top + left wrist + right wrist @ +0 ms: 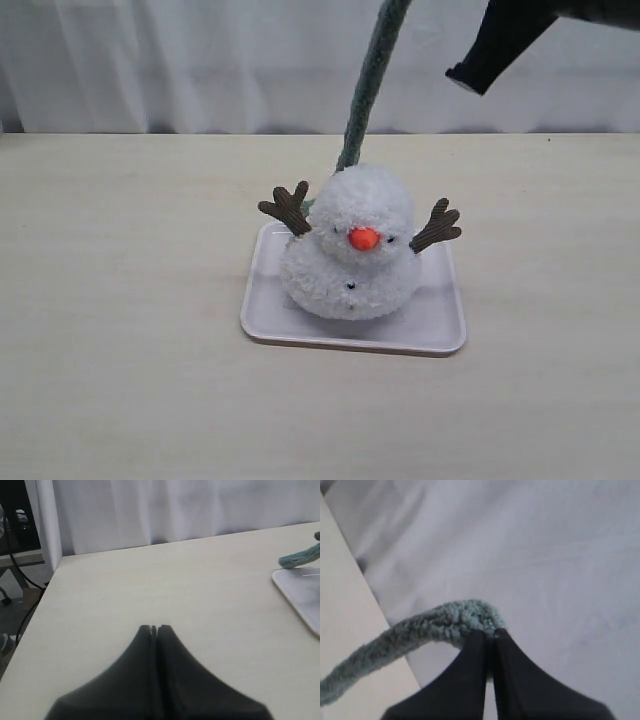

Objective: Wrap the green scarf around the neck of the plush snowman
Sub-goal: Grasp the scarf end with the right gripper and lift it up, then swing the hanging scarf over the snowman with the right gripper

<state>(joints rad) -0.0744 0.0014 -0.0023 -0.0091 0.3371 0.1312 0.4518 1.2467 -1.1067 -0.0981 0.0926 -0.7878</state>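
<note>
1. A flat white rectangular tray (440,325) sits mid-frame in the exterior view. It holds the fluffy white plush snowman (360,270), upright, with its orange nose toward the camera.
2. The long fuzzy grey-green knit scarf (365,90) rises from behind the snowman, nearly vertical and leaning right, and leaves the top edge.
3. The right gripper (490,632), raised, pinches the scarf. The left gripper (154,628) hangs over the pale table (150,580), jaws together and empty.

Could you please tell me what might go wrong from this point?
The right hand pinches the green scarf only near its end, so it could slip free. The scarf rises from behind the plush snowman; pulling may topple it off the tray. The left hand, shut and apart, cannot steady either.
</note>
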